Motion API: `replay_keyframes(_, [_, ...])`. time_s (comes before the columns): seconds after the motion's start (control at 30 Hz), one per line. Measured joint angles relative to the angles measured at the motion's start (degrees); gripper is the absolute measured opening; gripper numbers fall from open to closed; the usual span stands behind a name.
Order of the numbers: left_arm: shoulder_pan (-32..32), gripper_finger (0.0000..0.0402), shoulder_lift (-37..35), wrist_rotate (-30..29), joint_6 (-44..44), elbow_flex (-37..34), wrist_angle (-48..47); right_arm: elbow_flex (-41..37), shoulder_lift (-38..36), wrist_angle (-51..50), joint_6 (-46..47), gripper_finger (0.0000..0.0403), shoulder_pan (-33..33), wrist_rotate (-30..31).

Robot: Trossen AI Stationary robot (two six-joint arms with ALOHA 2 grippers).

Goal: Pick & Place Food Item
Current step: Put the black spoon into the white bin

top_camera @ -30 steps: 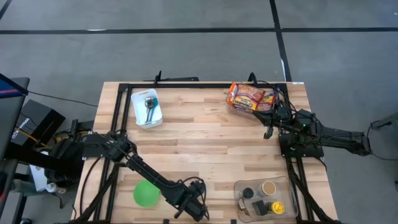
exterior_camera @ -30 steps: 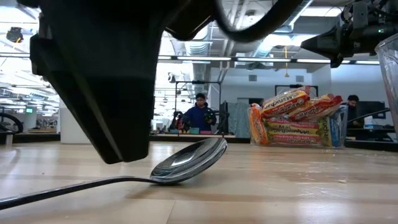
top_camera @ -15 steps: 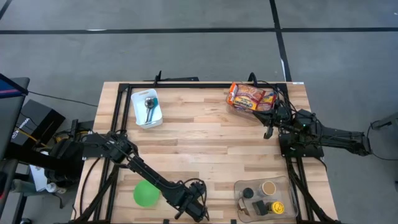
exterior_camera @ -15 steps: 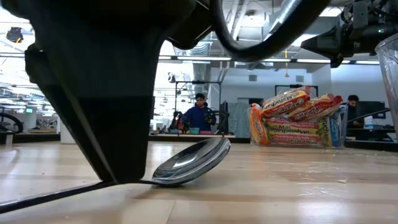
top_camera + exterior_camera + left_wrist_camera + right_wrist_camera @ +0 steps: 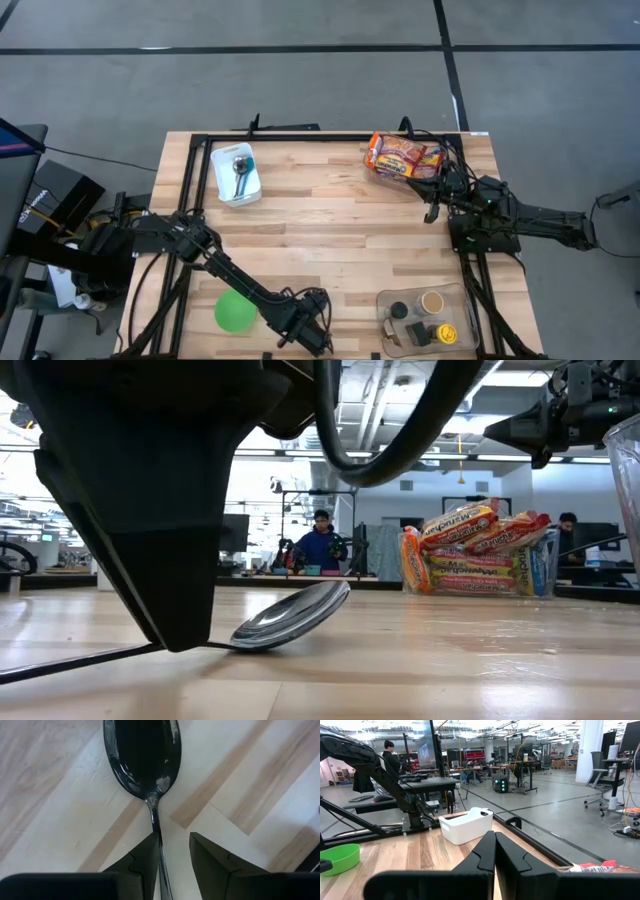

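Your left claw (image 5: pixel 305 335) sits low at the bottom centre of the overhead frame, at the near edge of the desk (image 5: pixel 330 230), just right of the green bowl (image 5: pixel 236 311). Its wrist camera shows the two fingers (image 5: pixel 145 857) partly parted with the thin handle of a spoon (image 5: pixel 142 757) running between them, close against one finger; you cannot tell from these frames whether the handle is truly clamped. The spoon's bowl lies on the wood ahead of the fingers, and in the low view it is tilted up off the desk (image 5: pixel 290 617). Your right claw (image 5: pixel 432 210) waits at the right of the overhead frame, fingers pressed together and holding nothing, just below the snack packets (image 5: pixel 405 157) in the upper right. A white bin (image 5: pixel 236 174) at upper left holds another spoon. A clear tray (image 5: pixel 428 318) with small containers sits at lower right.
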Motion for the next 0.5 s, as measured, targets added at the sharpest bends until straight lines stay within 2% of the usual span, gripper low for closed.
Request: replay_keyframes(0.5, [0.0,0.0108,-0.3,-0.1,-0.2,-0.1,-1.1,0.0,0.0,0.0,0.0,0.0000,0.0,0.0])
